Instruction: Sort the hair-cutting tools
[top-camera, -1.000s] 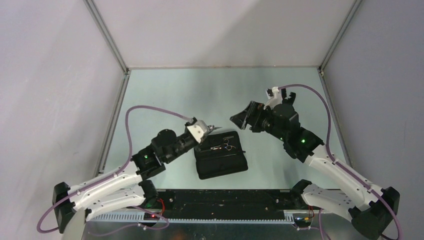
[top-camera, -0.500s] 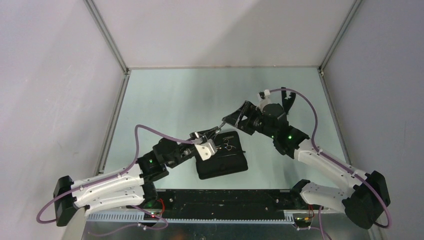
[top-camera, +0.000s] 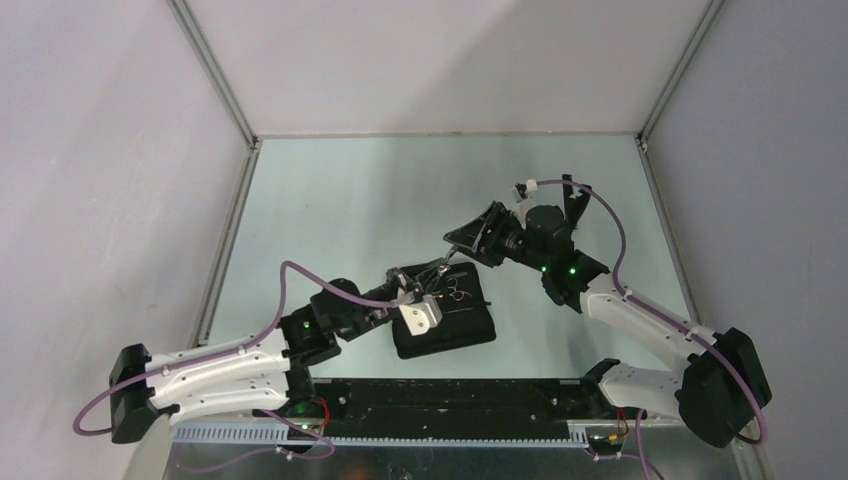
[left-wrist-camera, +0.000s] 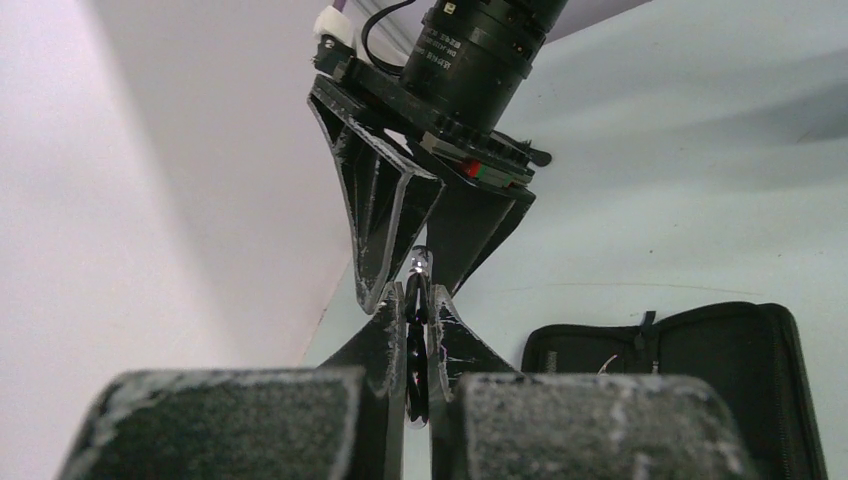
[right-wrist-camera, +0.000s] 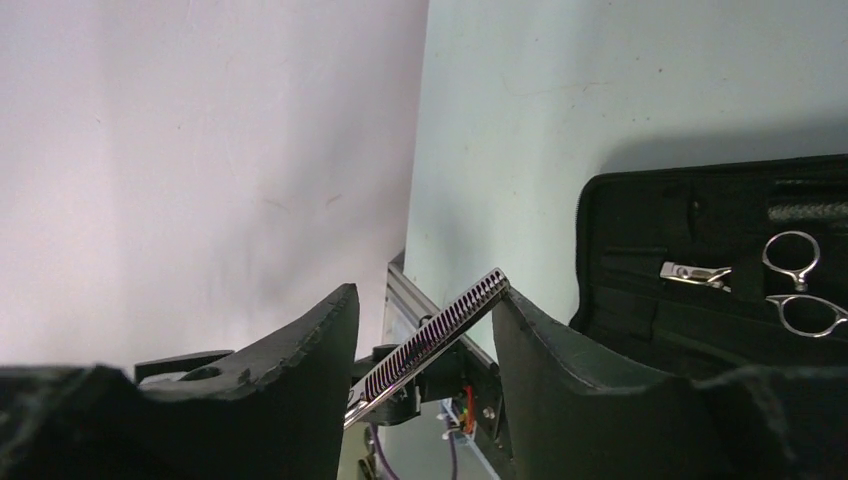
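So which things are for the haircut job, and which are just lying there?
For the job: toothed silver blade, pinched in the left gripper and poking between the fingers of the open right gripper; ring-handled scissors inside the black zip case.
Just there: the black zip case itself, lying open; table.

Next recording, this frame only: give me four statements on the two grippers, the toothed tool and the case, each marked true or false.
1. The left gripper is shut on the toothed tool. True.
2. The right gripper is clamped on that tool. False: its fingers stand open, one on each side of the blade.
3. The black case lies open. True.
4. The case holds nothing. False: ring-handled scissors lie inside it.
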